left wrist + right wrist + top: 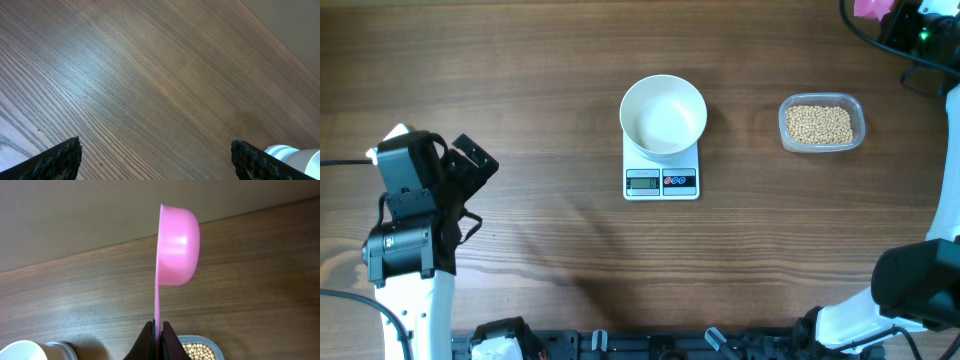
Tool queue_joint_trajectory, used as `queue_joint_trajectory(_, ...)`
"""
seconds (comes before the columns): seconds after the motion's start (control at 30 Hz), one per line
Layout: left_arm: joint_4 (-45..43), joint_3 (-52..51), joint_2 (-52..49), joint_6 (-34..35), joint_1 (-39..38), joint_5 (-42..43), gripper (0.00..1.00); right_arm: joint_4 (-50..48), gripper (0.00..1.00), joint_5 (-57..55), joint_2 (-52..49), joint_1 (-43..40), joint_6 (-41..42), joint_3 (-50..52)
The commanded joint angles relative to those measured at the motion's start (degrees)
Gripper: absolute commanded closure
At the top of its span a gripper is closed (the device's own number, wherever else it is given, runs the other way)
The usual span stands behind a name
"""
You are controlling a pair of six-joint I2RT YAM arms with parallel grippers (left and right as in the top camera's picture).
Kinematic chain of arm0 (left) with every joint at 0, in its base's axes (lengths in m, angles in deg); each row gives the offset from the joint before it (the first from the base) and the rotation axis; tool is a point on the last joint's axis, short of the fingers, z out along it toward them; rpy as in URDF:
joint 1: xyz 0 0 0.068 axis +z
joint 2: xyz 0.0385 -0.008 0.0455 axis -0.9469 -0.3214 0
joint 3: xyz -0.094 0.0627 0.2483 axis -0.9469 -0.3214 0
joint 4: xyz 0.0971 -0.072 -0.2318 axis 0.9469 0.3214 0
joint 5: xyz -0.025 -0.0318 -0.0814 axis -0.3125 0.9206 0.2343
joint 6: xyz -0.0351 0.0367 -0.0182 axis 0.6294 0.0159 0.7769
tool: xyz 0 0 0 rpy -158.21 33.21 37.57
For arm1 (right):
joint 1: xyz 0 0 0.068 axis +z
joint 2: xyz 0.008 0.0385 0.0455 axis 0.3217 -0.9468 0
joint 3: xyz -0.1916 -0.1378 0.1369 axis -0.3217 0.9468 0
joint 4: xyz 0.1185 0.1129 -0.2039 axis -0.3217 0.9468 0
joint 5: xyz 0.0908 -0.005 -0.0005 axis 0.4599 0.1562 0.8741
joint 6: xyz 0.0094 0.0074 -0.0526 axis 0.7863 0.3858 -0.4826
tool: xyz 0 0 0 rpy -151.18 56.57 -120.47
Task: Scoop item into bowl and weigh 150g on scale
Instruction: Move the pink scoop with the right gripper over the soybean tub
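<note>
Centrally placed scale (661,182): my landmark on the wooden table (520,80); white and square, with its display and button panel on the edge toward the bottom of the overhead view.
Bowl (663,118): white and round, standing upright on the scale's platform, just behind the display as I see it from overhead.
Tub (858,112): clear plastic, on the table to the right of the scale, well apart from it and roughly level with the bowl.
Beans (819,124): small, round and tan, lying heaped inside the tub.
Scoop (177,247): pink, held on edge above the table, its rounded back turned to the right in the right wrist view; from overhead I find it beyond the tub, far to the right of the scale and farther back.
Right gripper (157,336): fingers pressed together on the scoop's thin handle, with no gap beyond the handle's own thickness.
Left gripper (156,159): jaws spread as wide as I see them go, holding nothing, only bare wood beneath; it sits well to the left of the scale and nearer the bottom of the overhead view.
</note>
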Motion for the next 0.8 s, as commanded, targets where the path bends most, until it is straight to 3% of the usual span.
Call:
queue_joint_trajectory(0.0,3.37,-0.04,-0.04,-0.46,0.37,0.26,0.00,-0.37,0.96,1.01,0.11,0.20,1.62,-0.07)
queue_joint_trajectory(0.27,6.51,-0.04,-0.04,-0.48,0.37,-0.35,0.00,0.20,0.96,15.54,0.11,0.20,1.88,-0.07)
queue_joint_trajectory(0.37,6.54,-0.04,-0.04,-0.48,0.37,-0.35,0.00,3.10,0.95,20.11,0.13,0.20,8.26,-0.07)
queue_joint_trajectory(0.5,6.54,-0.04,-0.04,-0.46,0.37,-0.35,0.00,8.81,0.96,19.45,0.13,0.20,4.50,-0.07)
queue_joint_trajectory(0.77,5.66,-0.04,-0.22,-0.48,0.37,-2.93,0.00,15.67,0.96,13.11,2.54,0.20,4.63,-0.17)
